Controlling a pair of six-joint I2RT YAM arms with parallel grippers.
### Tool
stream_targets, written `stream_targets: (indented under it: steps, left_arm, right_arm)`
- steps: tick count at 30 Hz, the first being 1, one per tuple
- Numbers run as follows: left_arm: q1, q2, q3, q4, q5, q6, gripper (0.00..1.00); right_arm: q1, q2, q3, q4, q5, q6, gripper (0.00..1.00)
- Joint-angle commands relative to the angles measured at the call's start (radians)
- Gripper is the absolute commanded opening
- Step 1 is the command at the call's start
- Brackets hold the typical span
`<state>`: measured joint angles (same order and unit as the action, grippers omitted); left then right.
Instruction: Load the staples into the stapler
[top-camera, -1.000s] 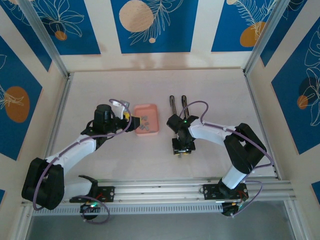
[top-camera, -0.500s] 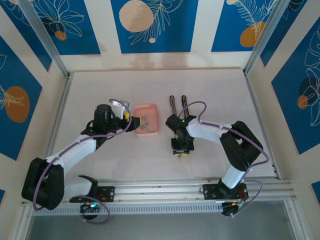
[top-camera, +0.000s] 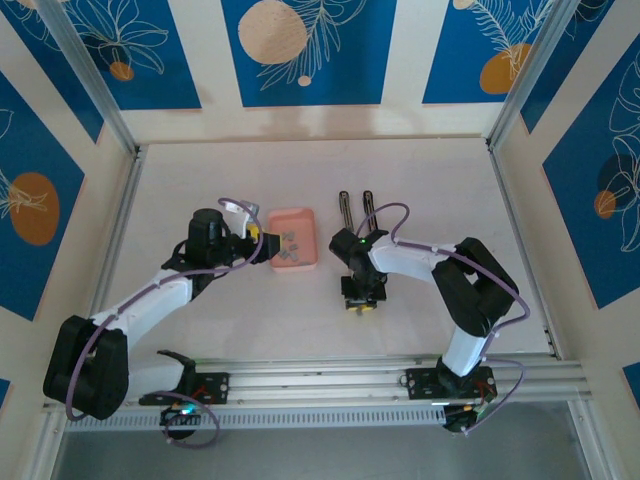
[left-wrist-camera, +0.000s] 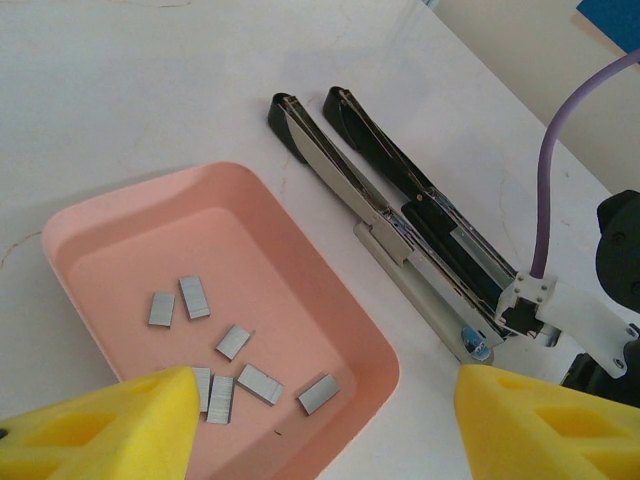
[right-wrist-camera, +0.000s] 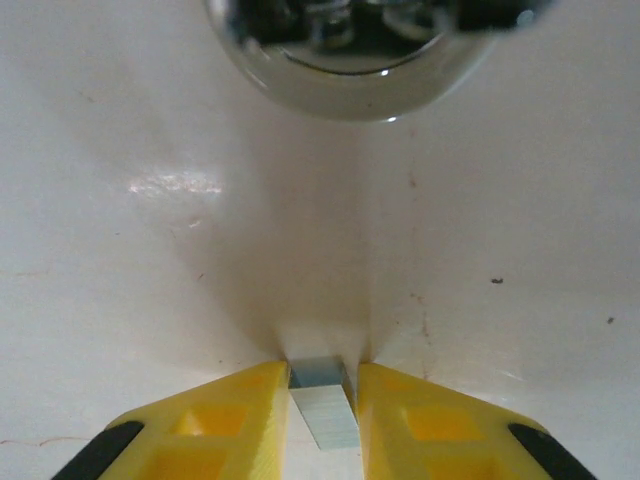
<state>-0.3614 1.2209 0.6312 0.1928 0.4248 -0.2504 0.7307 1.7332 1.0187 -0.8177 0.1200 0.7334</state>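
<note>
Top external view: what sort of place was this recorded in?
Probably a purpose-built robot test cell, not an office: a white table fenced by aluminium framing, blue leaf-print wall panels behind, and the left arm and right arm bolted at its near edge.

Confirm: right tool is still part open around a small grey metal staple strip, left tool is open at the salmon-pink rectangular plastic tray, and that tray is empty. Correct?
Not quite: the salmon-pink rectangular tray is not empty. The left wrist view shows several small grey metal staple strips lying in it. The rest is right: right tool still part open around a staple strip, left tool open at the tray.
</note>
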Motion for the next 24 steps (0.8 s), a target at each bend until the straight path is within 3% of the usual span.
stream_targets:
  steps: [1,4,15,24]
  left_arm:
    - [-0.011,0.006,0.022,-0.010,0.002,0.029,0.68]
    - [-0.010,0.008,0.022,-0.009,0.002,0.031,0.68]
    - [-0.013,0.017,0.031,-0.003,-0.003,0.041,0.68]
    - [-0.019,0.049,0.058,0.014,-0.030,-0.001,0.68]
  right_arm:
    - [-0.001,0.018,0.012,-0.021,0.000,0.024,0.23]
    - [0.000,0.026,0.008,-0.023,0.011,0.028,0.18]
    - [0.044,0.009,0.001,-0.015,0.075,0.070,0.16]
    - [0.068,-0.195,-0.019,0.069,0.224,0.042,0.16]
